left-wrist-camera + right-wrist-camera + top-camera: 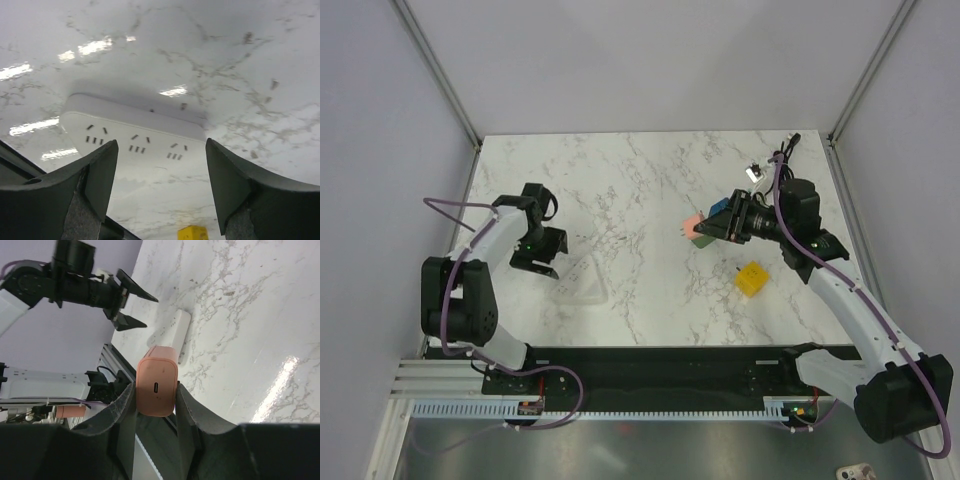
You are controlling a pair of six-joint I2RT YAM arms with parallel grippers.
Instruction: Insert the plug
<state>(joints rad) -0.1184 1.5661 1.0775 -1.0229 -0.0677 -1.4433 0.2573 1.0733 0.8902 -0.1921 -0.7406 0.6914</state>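
While I watch the overhead view from left to right, the left gripper comes first, over the left part of the marble table. Its jaws stand wide apart and have hold of nothing. The white power strip lies flat on the table at about 5 o'clock from it, just beside the fingertips. I cannot tell from above whether they touch. On the left wrist camera, the left gripper frames the power strip between its two dark fingers, with three groups of socket slots facing up.

Further right, at about 2 o'clock from the strip and well apart from it, the right gripper points toward 9 o'clock. It is closed partway on the pink plug, which is off the table. The right wrist camera confirms this: the right gripper pinches the plug on both sides, its small port facing the lens, and the power strip lies beyond it.

A yellow block sits on the table at roughly 4 o'clock from the plug, near the right arm.
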